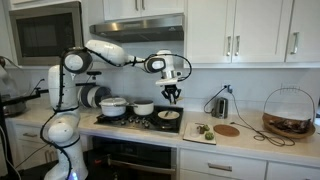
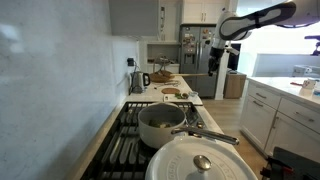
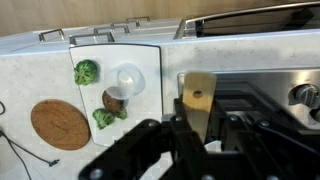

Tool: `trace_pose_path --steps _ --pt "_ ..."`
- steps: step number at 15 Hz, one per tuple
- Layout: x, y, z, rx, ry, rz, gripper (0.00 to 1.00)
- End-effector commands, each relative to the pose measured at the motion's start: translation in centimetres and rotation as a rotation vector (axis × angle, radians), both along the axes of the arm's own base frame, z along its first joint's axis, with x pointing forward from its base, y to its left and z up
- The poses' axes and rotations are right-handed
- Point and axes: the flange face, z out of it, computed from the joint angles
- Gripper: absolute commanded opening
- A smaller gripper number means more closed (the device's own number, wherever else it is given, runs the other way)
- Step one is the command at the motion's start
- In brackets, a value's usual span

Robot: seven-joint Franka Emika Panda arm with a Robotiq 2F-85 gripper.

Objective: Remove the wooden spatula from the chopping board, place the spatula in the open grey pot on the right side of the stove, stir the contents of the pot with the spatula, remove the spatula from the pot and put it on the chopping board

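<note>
Above the stove (image 1: 150, 122), up over the flat pale dish (image 1: 168, 117) in an exterior view: end effector (image 1: 172, 97), pinched most of the way shut on the wooden spatula (image 3: 200, 95), pale wood wedged snug between the two fingers in the wrist view. Hanging in the air, touching neither dish nor pot, a sensible height for carrying a long tool across burners and rims without a clip. Cannot tell which end of the spatula points down. Off to the side on the surface (image 3: 30, 85), the white chopping board (image 3: 145, 108), bare of the spatula, carrying only broccoli pieces (image 3: 87, 72), a round brown piece of food and a small clear dish (image 3: 128, 80), with a round wooden mat (image 3: 60, 124) just beside it; first step looking done, then. Target next: the grey pot (image 1: 143, 107), low, lid off, parked toward the back of the stove next to the larger white pot (image 1: 113, 105), near the end effector but not under it yet. Open mouth ready to take the spatula straight in. Likely call: slide across, line up over the pot, lower gently, keeping the grip firm for the stirring to come. Risk worth watching: clipping the pot's rim on the way down and nudging it along the burner.
</note>
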Motion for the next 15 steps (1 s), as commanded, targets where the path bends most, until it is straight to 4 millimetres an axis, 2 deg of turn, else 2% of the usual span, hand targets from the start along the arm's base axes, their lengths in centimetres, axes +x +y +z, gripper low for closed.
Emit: trace_pose_path --steps 1,4,5,8,11,15 --pt "-3.7 2.1 0.8 -0.022 0.041 0.035 0.07" --pt "-6.4 3.9 0.6 -0.027 0.080 0.088 0.07" --pt "-7.9 4.0 0.9 -0.025 0.098 0.115 0.07" --pt "-10.5 5.1 1.1 -0.015 0.158 0.194 0.07" --pt "-12.3 5.8 1.6 -0.010 0.180 0.256 0.07" --pt "-13.7 6.5 1.9 -0.014 0.202 0.341 0.07"
